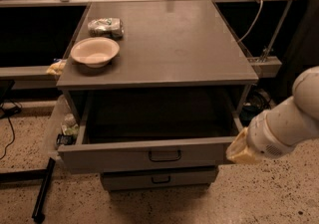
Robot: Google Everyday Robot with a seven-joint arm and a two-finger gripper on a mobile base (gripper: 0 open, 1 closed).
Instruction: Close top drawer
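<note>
the top drawer (pixel 124 157) stands pulled well out from under the grey cabinet top (pixel 174 44), its wide front panel nearest the camera and its small dark bar handle (pixel 165 156) at the panel's middle. the drawer's side walls run back under the top's front edge. the gripper (pixel 241 151) sits at the right end of the front panel, touching or just beside that corner; whether it is open or closed cannot be told. the white arm (pixel 286 121) reaches in from the right edge of the view, over speckled floor (pixel 259 198). below, a shorter-fronted drawer (pixel 159 179) sits pushed further in. near the top's left edge lie a pale bowl (pixel 94 51) and, just behind it, a crumpled packet (pixel 105 27). a side tray (pixel 54 131) with small items hangs off the cabinet's left side, beside the drawer's left wall. a black stand leg (pixel 42 198) slants across the floor at the lower left.
</note>
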